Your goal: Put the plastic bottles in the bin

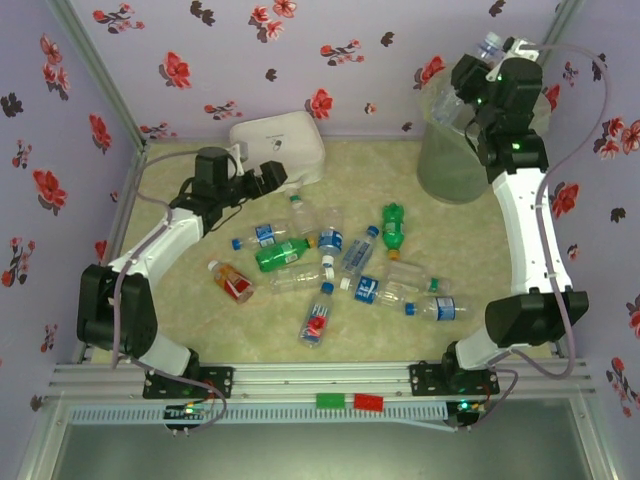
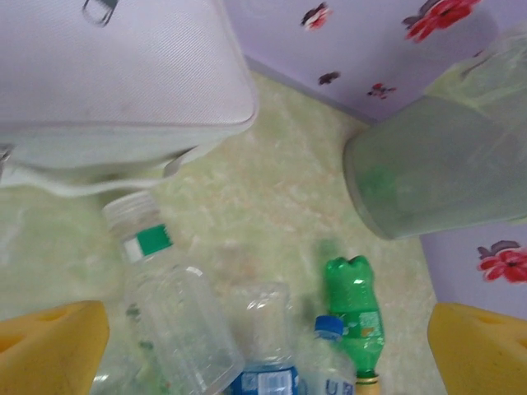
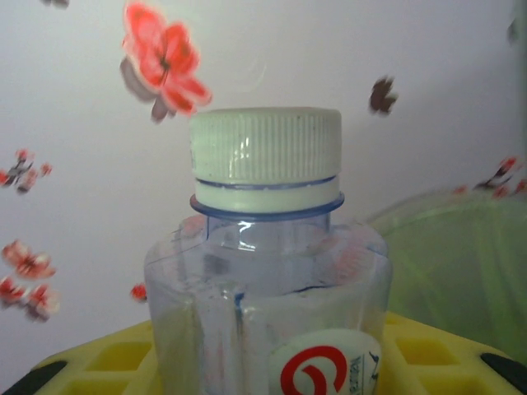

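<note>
R: we see the right gripper point(image 1: 487, 72) clamped on a clear white-capped plastic bottle point(image 3: 265, 271), raised at the rim of the large round grey-green bin point(image 1: 450, 165) | L: left gripper point(image 1: 272, 178) spread wide, empty, just beside the white square lidded box point(image 1: 290, 140) | other plastic bottles point(image 1: 330, 240) lie scattered mid-table

Flat walls point(image 1: 200, 60): lilac, red and dark flower print. Counter point(image 1: 200, 325): mottled pale green-cream. Round translucent bin point(image 1: 450, 165): grey-green. Square lidded box point(image 1: 280, 140): white. Loose plastic bottles point(image 1: 430, 308): mostly clear, with blue caps and labels. Two are green point(image 1: 280, 257), a couple red-labelled point(image 1: 233, 283). Clear plastic bottle point(image 3: 263, 280) in right pincer point(image 1: 492, 62): white ribbed cap, blue neck ring, red-on-white logo. Left pincer point(image 2: 268, 350) pads point(image 2: 49, 350): yellow.
</note>
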`<act>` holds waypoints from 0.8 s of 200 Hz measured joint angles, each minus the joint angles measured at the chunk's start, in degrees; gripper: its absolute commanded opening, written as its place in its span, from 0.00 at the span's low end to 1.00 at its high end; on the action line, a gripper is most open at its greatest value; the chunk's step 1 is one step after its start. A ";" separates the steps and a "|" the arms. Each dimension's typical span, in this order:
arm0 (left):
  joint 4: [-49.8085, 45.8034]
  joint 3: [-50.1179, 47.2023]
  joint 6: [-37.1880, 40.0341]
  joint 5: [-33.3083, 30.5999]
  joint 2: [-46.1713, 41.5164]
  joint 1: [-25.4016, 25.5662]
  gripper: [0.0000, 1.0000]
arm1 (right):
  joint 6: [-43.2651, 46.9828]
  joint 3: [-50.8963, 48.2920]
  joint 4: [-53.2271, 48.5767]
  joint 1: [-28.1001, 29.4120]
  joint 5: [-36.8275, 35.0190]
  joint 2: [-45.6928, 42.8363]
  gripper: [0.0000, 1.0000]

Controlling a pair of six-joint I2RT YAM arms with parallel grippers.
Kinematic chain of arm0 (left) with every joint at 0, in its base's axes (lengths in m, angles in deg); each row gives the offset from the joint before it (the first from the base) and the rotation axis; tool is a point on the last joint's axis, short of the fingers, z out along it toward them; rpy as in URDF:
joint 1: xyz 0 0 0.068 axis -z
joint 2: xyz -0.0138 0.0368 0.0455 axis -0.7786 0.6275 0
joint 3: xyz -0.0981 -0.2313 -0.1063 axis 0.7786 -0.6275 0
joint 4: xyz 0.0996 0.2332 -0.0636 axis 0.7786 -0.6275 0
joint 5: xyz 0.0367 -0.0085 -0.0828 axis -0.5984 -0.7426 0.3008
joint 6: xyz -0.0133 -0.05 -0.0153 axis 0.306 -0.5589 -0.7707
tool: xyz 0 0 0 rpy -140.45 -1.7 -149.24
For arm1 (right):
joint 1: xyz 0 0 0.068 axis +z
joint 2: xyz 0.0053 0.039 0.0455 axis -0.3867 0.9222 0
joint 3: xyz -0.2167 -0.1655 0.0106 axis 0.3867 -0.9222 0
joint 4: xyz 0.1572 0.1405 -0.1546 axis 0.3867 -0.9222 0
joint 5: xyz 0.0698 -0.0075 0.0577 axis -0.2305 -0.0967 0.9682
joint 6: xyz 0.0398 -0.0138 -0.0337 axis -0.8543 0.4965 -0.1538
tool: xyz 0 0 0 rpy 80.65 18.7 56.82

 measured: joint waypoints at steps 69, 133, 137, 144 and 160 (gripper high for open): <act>-3.52 -2.27 0.92 -2.08 -2.21 0.00 1.00 | 8.35 2.32 11.02 0.07 -16.28 13.25 0.47; -5.57 -4.61 2.32 -3.69 -5.01 0.00 1.00 | 12.94 11.61 7.43 0.00 -19.45 26.53 0.56; -5.79 -4.87 2.40 -3.98 -5.35 0.00 1.00 | 13.03 12.24 6.80 0.00 -19.45 27.10 0.57; -6.34 -5.29 2.58 -4.44 -6.05 0.00 1.00 | 13.18 13.07 5.92 -0.04 -19.43 27.76 0.60; -7.43 -5.70 3.17 -5.46 -7.37 0.00 1.00 | 13.31 14.05 4.11 -0.15 -19.41 28.68 0.71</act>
